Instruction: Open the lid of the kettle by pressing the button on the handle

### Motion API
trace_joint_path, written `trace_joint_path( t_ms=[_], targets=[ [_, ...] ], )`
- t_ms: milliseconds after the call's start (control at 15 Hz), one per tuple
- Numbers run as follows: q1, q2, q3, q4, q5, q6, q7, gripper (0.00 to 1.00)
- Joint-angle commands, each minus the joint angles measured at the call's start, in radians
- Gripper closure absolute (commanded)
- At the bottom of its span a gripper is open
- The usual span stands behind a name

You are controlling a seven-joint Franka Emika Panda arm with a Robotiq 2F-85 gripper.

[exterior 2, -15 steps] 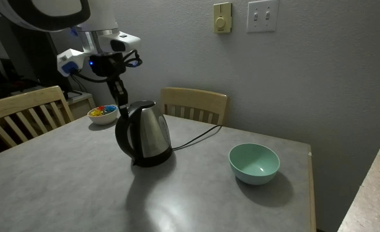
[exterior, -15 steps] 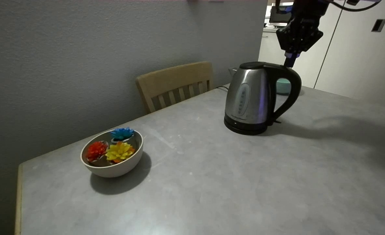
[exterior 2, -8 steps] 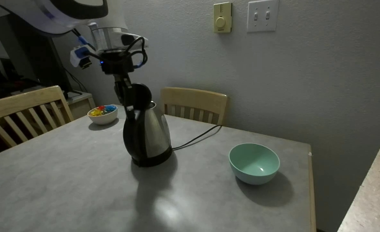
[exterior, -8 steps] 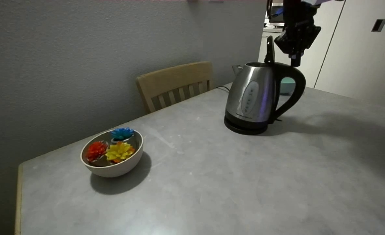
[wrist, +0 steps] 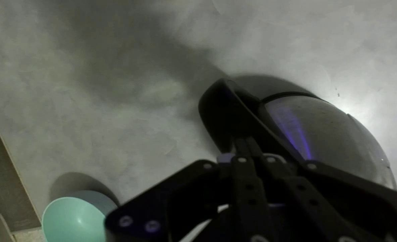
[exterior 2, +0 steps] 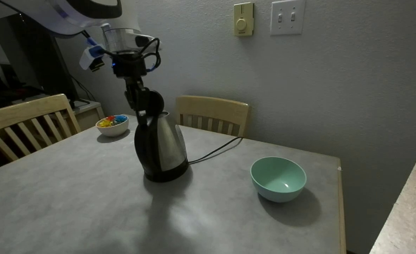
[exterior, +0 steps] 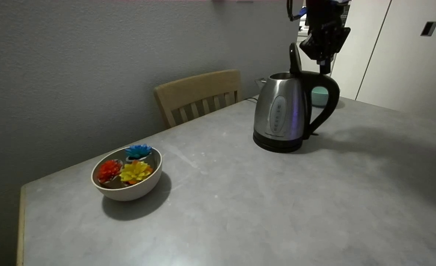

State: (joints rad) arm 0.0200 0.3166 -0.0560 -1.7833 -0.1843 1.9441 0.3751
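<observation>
The steel kettle stands upright on its black base in both exterior views. Its black lid stands raised at the hinge, and the round top opening shows. The lid also shows behind the fingers in an exterior view. The black loop handle also shows in the wrist view. My gripper points down with its fingertips at the top of the handle, behind the lid. In the wrist view the gripper is shut with fingertips together, nothing between them. The button is hidden or too dark to tell.
A white bowl with colourful flower-like items stands on the table. A mint green bowl stands on the kettle's other side. A power cord runs from the kettle toward a wooden chair by the wall.
The lid was flat shut one second ago and has swung up. The kettle was tipped toward its handle half a second ago and now sits level. My gripper stays at the handle's top.
</observation>
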Motion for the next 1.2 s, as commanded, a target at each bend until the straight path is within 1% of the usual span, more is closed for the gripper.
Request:
trace_joint_path(
  t_ms=[0,333,533,933,1000,1067,1133],
  targets=[
    [0.004,-0.034,-0.007,-0.025,-0.018,0.035,-0.023,1.00],
    [-0.007,-0.124,-0.013,-0.040,-0.015,0.054,-0.032,1.00],
    [-0.011,-0.171,-0.011,-0.033,-0.007,0.037,-0.045,1.00],
    [-0.015,-0.201,-0.004,-0.019,0.016,0.019,-0.083,1.00],
    [-0.014,-0.202,-0.003,-0.019,0.022,0.015,-0.076,0.74],
    [-0.012,-0.203,-0.002,-0.020,0.024,0.009,-0.067,0.72],
    [-0.012,-0.203,-0.001,-0.021,0.034,0.005,-0.062,0.67]
  ],
)
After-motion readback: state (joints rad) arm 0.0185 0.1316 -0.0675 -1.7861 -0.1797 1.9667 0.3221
